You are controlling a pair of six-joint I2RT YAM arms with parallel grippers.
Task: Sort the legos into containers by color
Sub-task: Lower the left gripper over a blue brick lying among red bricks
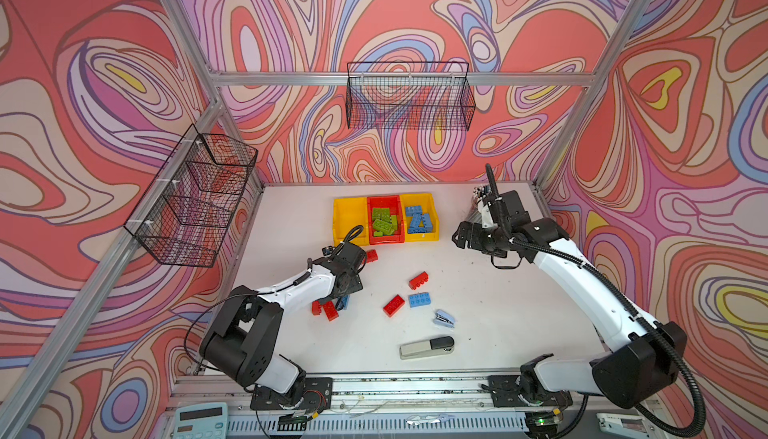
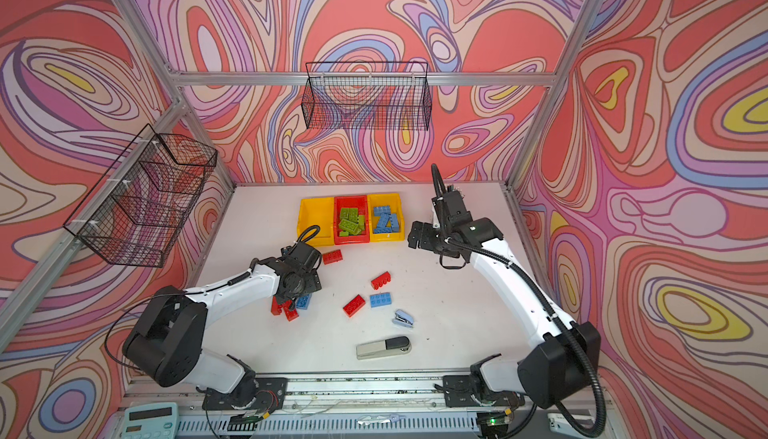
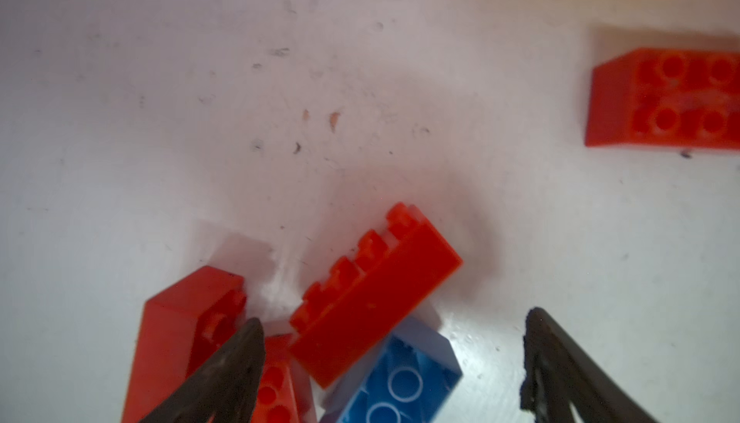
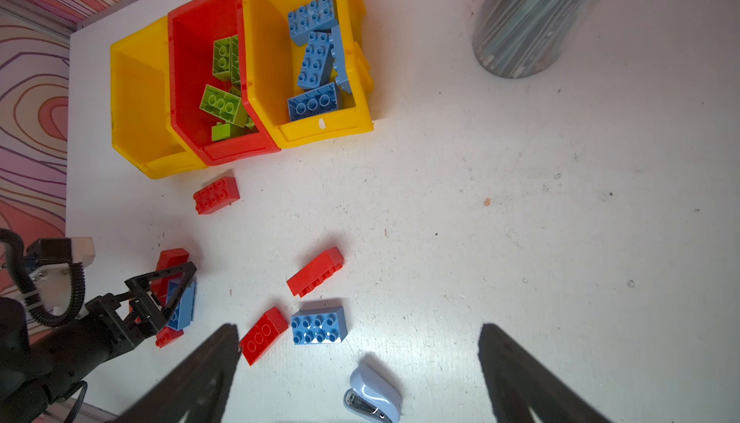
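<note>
Three joined containers stand at the back: an empty yellow bin (image 1: 347, 213), a red bin (image 1: 384, 199) holding green legos (image 1: 383, 221), and a yellow bin (image 1: 419, 197) holding blue legos (image 1: 417, 219). Loose red bricks (image 1: 371, 256) (image 1: 418, 280) (image 1: 393, 305) and a blue brick (image 1: 419, 300) lie mid-table. My left gripper (image 3: 394, 333) hangs open just over a small pile. A tilted red brick (image 3: 376, 293) and an upturned blue brick (image 3: 400, 385) lie between its fingers, ungripped. My right gripper (image 4: 358, 329) stands open and empty, high beside the bins.
A light-blue stapler (image 1: 444, 319) and a grey-and-black stapler (image 1: 427, 347) lie toward the front. A pencil cup (image 4: 528, 16) stands at the back right. Wire baskets hang on the back wall (image 1: 409, 96) and the left wall (image 1: 195, 196).
</note>
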